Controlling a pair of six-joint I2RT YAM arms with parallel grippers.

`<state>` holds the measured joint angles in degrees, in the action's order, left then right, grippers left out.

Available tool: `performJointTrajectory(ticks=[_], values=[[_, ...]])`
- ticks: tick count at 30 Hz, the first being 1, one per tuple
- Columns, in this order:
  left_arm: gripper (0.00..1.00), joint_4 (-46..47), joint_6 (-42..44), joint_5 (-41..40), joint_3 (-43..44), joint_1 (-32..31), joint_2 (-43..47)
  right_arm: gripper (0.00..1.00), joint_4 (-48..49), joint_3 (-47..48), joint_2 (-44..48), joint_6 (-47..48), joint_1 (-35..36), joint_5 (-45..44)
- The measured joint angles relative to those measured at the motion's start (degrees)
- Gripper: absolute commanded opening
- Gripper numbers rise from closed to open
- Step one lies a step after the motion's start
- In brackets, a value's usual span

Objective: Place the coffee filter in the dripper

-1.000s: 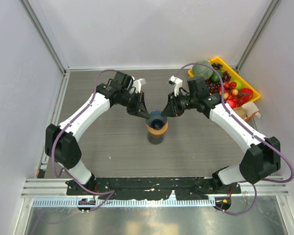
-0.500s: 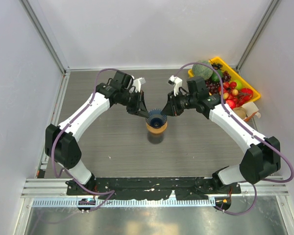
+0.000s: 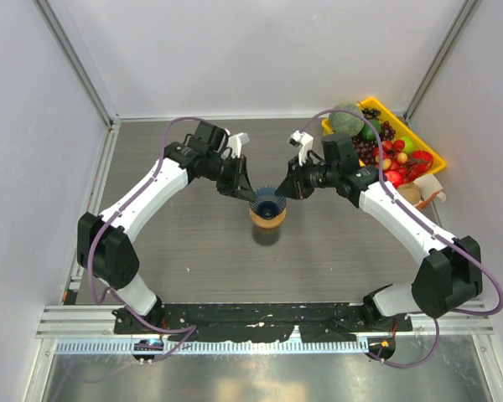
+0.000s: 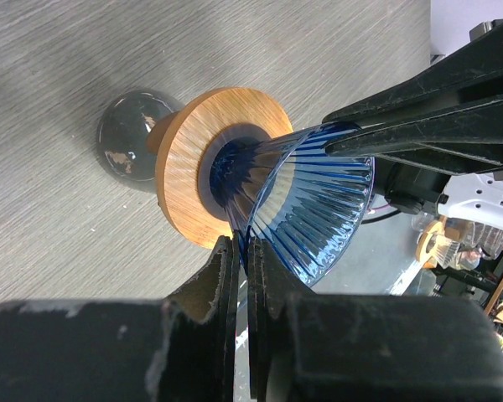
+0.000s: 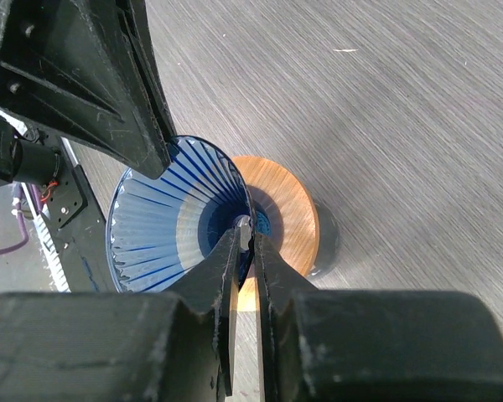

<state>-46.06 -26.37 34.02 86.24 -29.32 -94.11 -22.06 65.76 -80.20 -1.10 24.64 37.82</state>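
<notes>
The dark blue ribbed dripper [image 3: 267, 202] is at the table's middle, its narrow end at an orange-brown round disc [image 3: 269, 221] that sits on a dark round object [image 4: 124, 144]. My left gripper [image 3: 248, 194] is shut on the dripper's wall from the left; the left wrist view shows the jaws pinching the rim [image 4: 246, 247] of the dripper [image 4: 318, 201]. My right gripper [image 3: 283, 195] is shut on the opposite side, its jaws closed over the wall [image 5: 245, 239] of the dripper [image 5: 163, 222]. Tan coffee filters are in view in an open box at the right.
A yellow tray [image 3: 432, 155] full of fruit and vegetables stands at the back right, behind my right arm. White walls and metal rails enclose the grey table on the left, back and right.
</notes>
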Motion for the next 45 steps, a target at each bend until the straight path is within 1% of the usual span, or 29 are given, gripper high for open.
performJointTrajectory(ticks=[45], values=[[0.0, 1.05, 1.6, -1.62, -0.7, -1.42, -0.17, 0.05, 11.93, -7.67, 2.73, 3.61, -0.37, 0.72]])
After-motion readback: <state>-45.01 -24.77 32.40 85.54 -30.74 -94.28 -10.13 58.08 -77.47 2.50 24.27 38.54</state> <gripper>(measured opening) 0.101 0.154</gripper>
